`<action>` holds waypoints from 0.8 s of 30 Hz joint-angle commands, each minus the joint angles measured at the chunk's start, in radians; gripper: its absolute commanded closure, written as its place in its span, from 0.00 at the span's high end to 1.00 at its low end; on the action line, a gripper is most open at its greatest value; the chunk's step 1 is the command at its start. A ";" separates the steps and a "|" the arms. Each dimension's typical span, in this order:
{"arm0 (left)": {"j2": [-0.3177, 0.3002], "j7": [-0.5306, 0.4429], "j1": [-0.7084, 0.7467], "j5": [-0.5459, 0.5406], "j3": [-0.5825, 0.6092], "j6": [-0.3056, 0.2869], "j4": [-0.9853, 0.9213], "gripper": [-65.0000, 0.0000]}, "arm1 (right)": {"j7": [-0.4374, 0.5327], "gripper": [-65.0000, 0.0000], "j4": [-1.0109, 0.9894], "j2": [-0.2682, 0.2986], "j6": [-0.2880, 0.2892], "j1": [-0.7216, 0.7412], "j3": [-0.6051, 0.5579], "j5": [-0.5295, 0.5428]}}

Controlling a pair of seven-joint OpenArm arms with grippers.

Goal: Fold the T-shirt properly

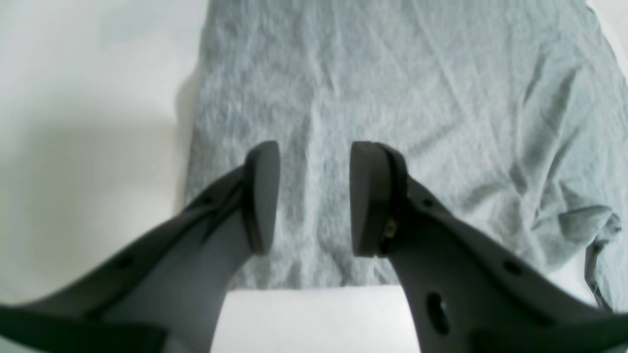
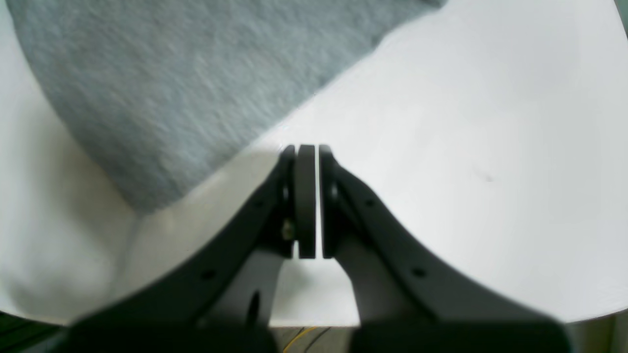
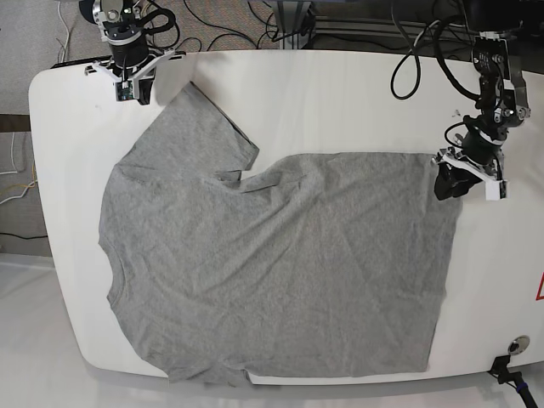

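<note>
Standing apart with a clear gap between them, the two dark pads of the left gripper hold nothing; grey cloth shows through the gap. The pads are flat, smooth and matte, with rounded tops, and they sit on curved dark plastic fingers with small holes in them. The right gripper has its pads pressed together, with only a thin slit of light between them, and it pinches nothing. It hangs over bare white table, just beside a sleeve.

The T-shirt is soft grey cotton with a fine speckled weave. It lies spread out flat over most of the table, full of small wrinkles and long creases. In the base view one sleeve points up toward the right gripper at the top left corner. A straight edge runs down its right side. The left gripper is at the shirt's bottom edge on the right side. No print or writing can be seen on the shirt.

The table is white, smooth and a little shiny, with rounded corners. A red triangle sticker peeks in at the right edge; it is cut off and cannot be read. Black cables lie on the grey carpet behind the table.
</note>
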 commanded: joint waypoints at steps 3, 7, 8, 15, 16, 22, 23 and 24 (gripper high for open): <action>-0.024 -0.033 -0.005 -0.017 -0.012 0.009 0.021 0.34 | 0.020 0.00 -0.034 0.000 -0.003 0.008 0.010 0.005; -0.033 -0.040 -0.009 -0.014 -0.010 0.027 0.004 0.34 | 0.017 0.00 -0.067 -0.003 -0.003 0.021 0.008 0.008; -0.033 -0.040 -0.013 -0.014 -0.009 0.028 -0.008 0.34 | 0.010 0.00 -0.076 -0.003 -0.003 0.026 0.010 0.008; -0.036 0.013 -0.050 -0.035 -0.014 0.021 -0.109 0.34 | -0.005 0.00 -0.078 -0.001 -0.014 0.036 0.008 0.007; -0.036 0.018 -0.053 -0.039 -0.015 0.020 -0.117 0.34 | -0.002 0.00 -0.080 0.000 -0.016 0.035 0.010 0.009; -0.031 0.043 -0.057 -0.049 -0.013 0.005 -0.151 0.33 | -0.003 0.00 -0.075 0.000 -0.022 0.032 0.011 0.007; -0.033 0.045 -0.059 -0.050 -0.010 0.000 -0.160 0.33 | -0.003 0.00 -0.074 -0.001 -0.022 0.031 0.011 0.007; -0.033 0.042 -0.061 -0.054 -0.011 -0.009 -0.166 0.33 | 0.001 0.00 -0.073 0.000 -0.024 0.029 0.011 0.007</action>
